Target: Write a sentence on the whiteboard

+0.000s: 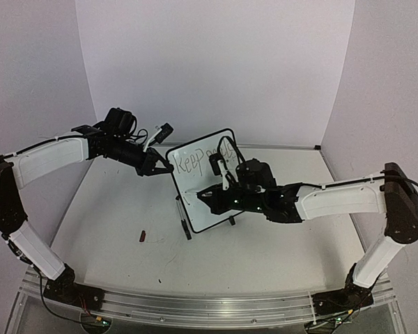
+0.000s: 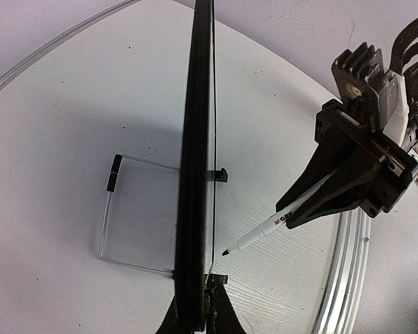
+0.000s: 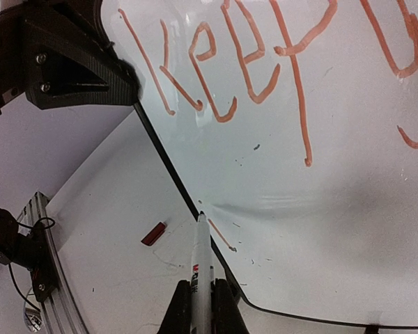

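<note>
Gripping a white marker [image 3: 203,257] between tightly closed fingers, the right end effector [image 3: 202,296] aims the tip at the lower left of the whiteboard [image 3: 320,209], just beside the frame edge. The left wrist view shows a small gap between the tip and the writing face.

The left end effector [image 1: 155,165] is clamped on the board's edge near its upper corner, on the left arm's side. The board stands on its wire stand [image 2: 111,209] mid-tabletop [image 1: 111,209], between the two arms.

The sentence [image 3: 251,69] reads "Keep" on the top line, followed by the start of another word. The right arm hides the rest in the overhead view.

Assessment: writing is partway done, and the tip appears placed to begin a lower line. The next move calls for bringing the tip squarely onto the face with light pressure while the left hold resists the push.

A small reddish piece [image 3: 153,233] lies on the tabletop; it appears to be the marker's cap.
</note>
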